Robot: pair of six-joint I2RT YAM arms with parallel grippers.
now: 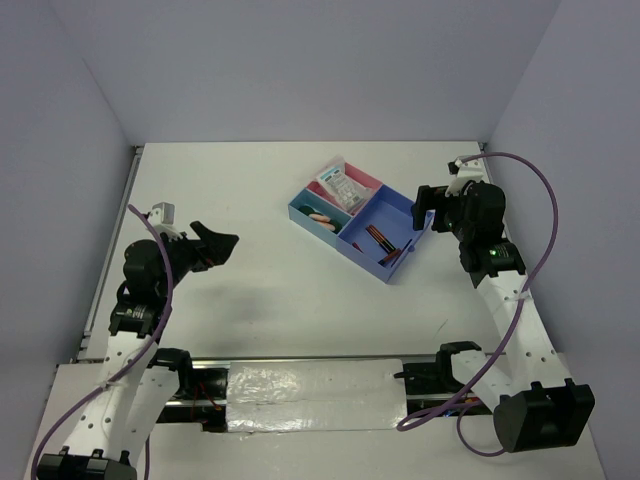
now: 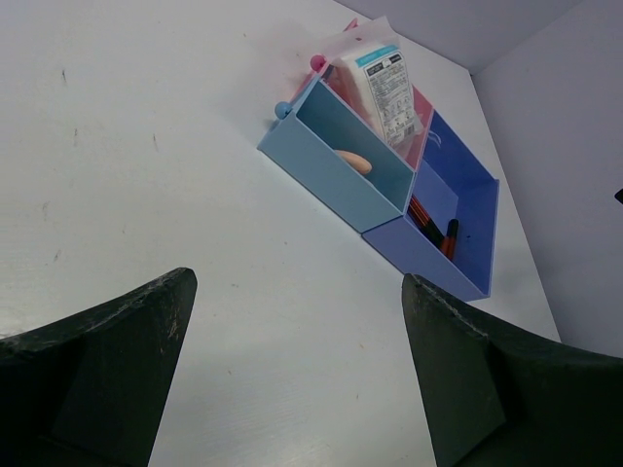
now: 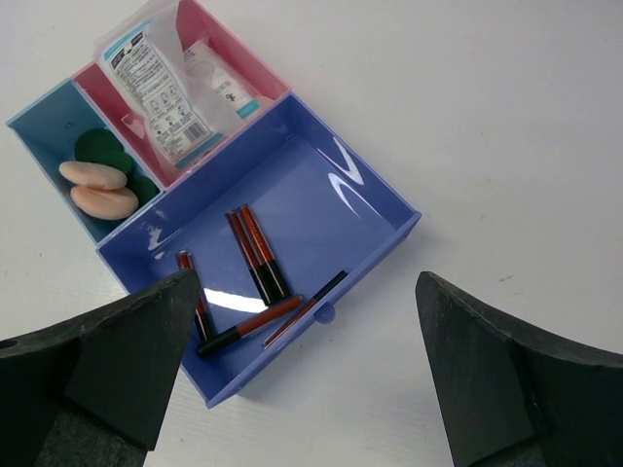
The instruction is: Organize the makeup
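I judge it done: sticks (image 3: 255, 255), discs (image 3: 92, 175), packets (image 3: 156, 92) all sit in the tray (image 3: 370, 268), left gripper (image 2: 298, 282) and right gripper (image 3: 302, 282) spread, empty.

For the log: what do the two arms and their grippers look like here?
The left arm and right arm: white perforated links, black joint housings, a purple cable looping along each. A green light glows on the right forearm. The left gripper and right gripper have matte black, wedge-shaped fingers.
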